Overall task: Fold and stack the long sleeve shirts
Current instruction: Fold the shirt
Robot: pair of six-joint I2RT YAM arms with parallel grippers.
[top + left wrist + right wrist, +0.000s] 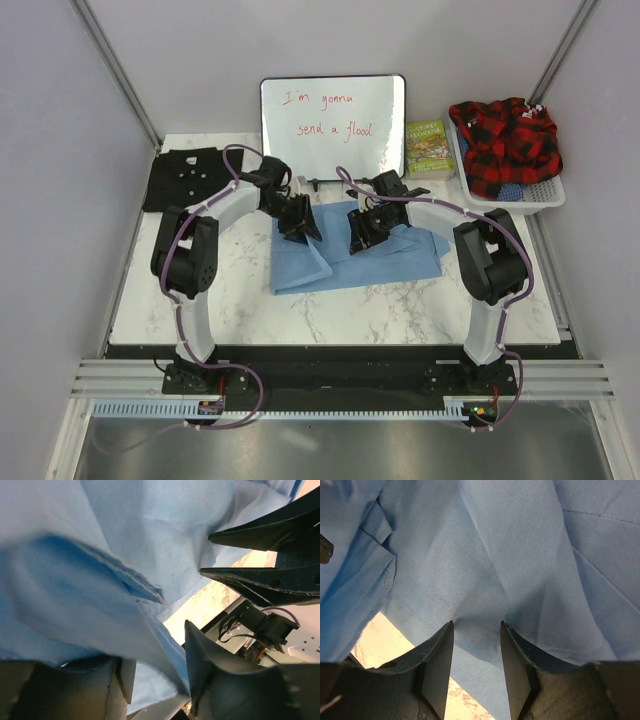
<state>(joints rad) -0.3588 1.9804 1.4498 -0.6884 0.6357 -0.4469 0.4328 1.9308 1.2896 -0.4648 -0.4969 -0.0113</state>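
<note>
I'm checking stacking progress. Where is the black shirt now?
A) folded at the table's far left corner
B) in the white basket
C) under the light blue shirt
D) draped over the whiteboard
A: the black shirt lies folded at the far left corner, apart from the light blue shirt at the centre.

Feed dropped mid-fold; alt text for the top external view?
The left gripper and right gripper are down on the light blue shirt at the table centre. A folded black shirt lies far left; a whiteboard, book and basket of red plaid cloth line the back.
</note>
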